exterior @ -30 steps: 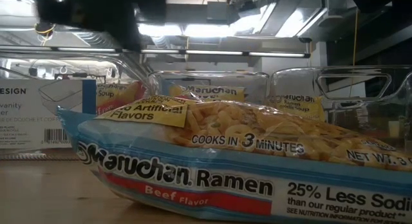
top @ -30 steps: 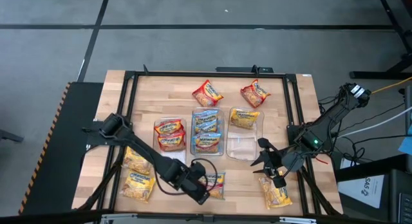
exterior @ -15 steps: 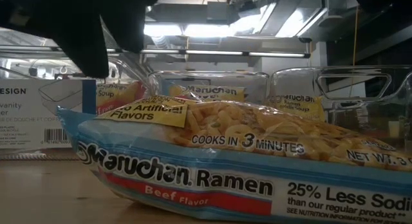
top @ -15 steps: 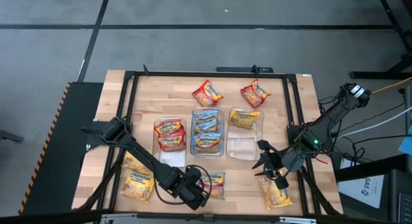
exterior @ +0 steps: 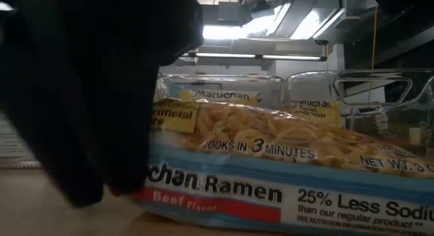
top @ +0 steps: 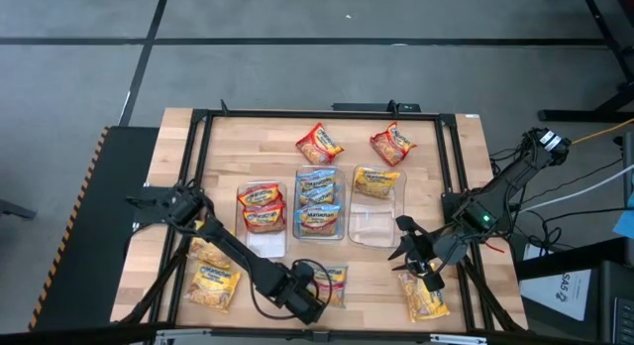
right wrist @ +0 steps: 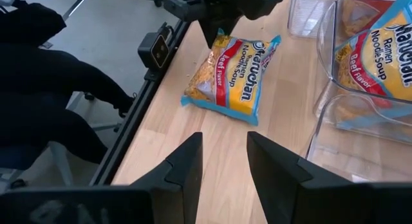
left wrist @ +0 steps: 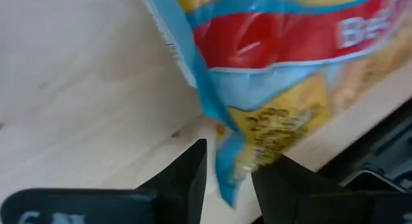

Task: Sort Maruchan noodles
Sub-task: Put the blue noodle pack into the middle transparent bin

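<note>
While three clear rigid bins (top: 319, 204) sit mid-worktop (top: 228, 137) holding crinkly square noodle packets (top: 263, 208), two red ones (top: 319, 143) lie beyond them. Left tool (top: 315, 290), fingers parted, straddles a blue-edged beef packet's (top: 332, 283) corner at the near edge. Right tool (top: 420, 261) hangs open above a yellow packet (top: 425, 298).

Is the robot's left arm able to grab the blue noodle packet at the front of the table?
Probably yes. The left end effector already sits at the corner of the blue crinkly plastic beef ramen packet, its edge between the open fingers, with nothing in the way.
</note>
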`<move>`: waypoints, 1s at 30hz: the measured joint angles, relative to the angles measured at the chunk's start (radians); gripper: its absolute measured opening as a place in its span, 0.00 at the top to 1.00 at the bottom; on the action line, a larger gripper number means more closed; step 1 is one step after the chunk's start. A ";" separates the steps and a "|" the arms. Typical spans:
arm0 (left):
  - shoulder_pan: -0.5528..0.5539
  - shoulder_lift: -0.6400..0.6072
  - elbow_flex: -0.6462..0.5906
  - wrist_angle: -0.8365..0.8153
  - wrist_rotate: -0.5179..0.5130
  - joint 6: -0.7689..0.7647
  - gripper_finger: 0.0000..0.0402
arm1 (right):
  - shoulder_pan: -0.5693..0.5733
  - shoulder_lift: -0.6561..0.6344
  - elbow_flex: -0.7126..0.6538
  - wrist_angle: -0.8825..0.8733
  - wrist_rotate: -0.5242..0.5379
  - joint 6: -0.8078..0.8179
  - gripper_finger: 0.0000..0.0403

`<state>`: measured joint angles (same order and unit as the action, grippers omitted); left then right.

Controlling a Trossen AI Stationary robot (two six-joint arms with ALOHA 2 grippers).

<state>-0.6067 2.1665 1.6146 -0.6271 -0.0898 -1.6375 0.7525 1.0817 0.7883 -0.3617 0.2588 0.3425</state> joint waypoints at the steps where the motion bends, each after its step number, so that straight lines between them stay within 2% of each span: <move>1: 0.002 -0.004 0.000 0.009 0.004 0.014 0.73 | 0.000 0.000 0.000 0.000 0.000 0.000 0.69; 6: 0.010 -0.022 0.002 0.027 0.028 0.050 0.73 | 0.000 0.000 0.000 -0.008 0.000 0.000 0.69; 14: 0.013 -0.034 0.001 0.017 -0.012 0.054 0.73 | 0.000 0.000 0.000 -0.008 0.000 0.000 0.69; 21: 0.013 -0.034 0.001 0.018 -0.004 0.069 0.84 | 0.000 0.000 0.000 -0.008 0.000 0.000 0.69; 25: 0.013 -0.034 0.001 0.020 0.005 0.144 0.97 | 0.000 0.000 0.000 -0.008 0.001 0.000 0.69; 30: 0.013 -0.040 0.001 0.028 0.009 0.200 1.00 | 0.000 0.000 0.000 -0.008 0.001 0.000 0.69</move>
<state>-0.5941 2.1260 1.6156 -0.5996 -0.0808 -1.4373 0.7526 1.0821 0.7887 -0.3698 0.2596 0.3424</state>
